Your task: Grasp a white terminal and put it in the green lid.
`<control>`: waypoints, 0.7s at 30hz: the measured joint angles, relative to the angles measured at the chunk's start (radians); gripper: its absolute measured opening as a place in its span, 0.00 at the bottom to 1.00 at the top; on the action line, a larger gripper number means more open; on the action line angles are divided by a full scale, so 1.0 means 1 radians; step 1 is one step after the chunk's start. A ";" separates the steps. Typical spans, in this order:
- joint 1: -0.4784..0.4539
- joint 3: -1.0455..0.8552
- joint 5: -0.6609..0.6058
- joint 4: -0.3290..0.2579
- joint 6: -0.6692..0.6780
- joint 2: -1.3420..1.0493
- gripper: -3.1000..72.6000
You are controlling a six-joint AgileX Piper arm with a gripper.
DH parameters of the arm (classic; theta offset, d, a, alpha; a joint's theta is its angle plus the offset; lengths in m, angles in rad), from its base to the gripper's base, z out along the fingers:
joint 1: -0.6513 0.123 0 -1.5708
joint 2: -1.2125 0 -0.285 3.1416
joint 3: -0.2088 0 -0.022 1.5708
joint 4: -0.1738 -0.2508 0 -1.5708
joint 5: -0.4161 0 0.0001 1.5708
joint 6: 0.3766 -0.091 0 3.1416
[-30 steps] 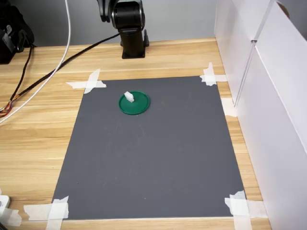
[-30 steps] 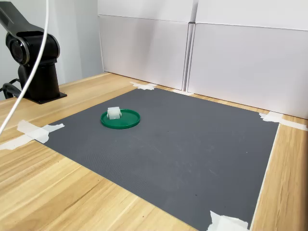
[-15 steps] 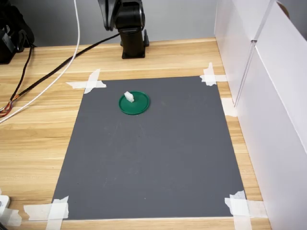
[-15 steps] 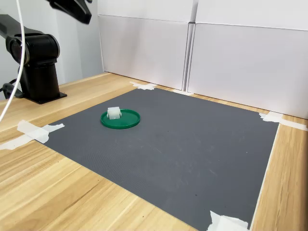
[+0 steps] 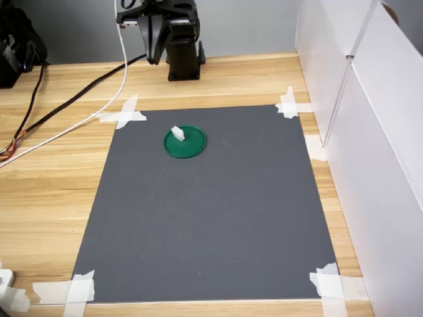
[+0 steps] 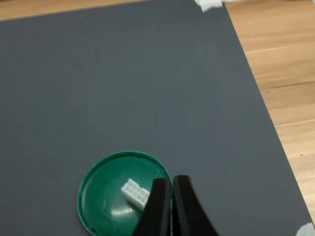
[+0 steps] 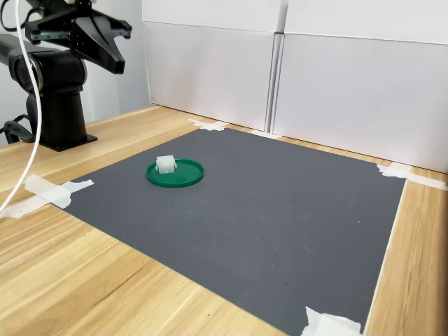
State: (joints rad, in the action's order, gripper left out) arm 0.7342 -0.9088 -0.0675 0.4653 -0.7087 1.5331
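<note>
Inside green lid point(image 6: 106, 196), white terminal point(image 6: 135, 192), closed gripper point(image 6: 172, 183) above, apart

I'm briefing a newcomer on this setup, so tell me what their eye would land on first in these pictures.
The green lid stands out on the dark grey mat, towards the mat's far end in the first exterior view, with the white terminal lying inside it. Next comes the black gripper, raised above the wooden table near the arm's base at the second exterior view's left, its fingers closed and holding nothing.
</note>
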 joint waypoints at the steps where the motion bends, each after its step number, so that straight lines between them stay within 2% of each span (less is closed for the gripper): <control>1: 0.000 -0.007 0.000 0.002 0.000 -0.011 0.01; 10: 0.000 -0.044 -0.026 0.008 0.000 -0.107 0.01; 21: 0.000 -0.044 -0.026 0.012 0.000 -0.116 0.01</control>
State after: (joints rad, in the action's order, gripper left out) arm 0.7342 -0.9528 -0.0934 0.4772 -0.7087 1.4173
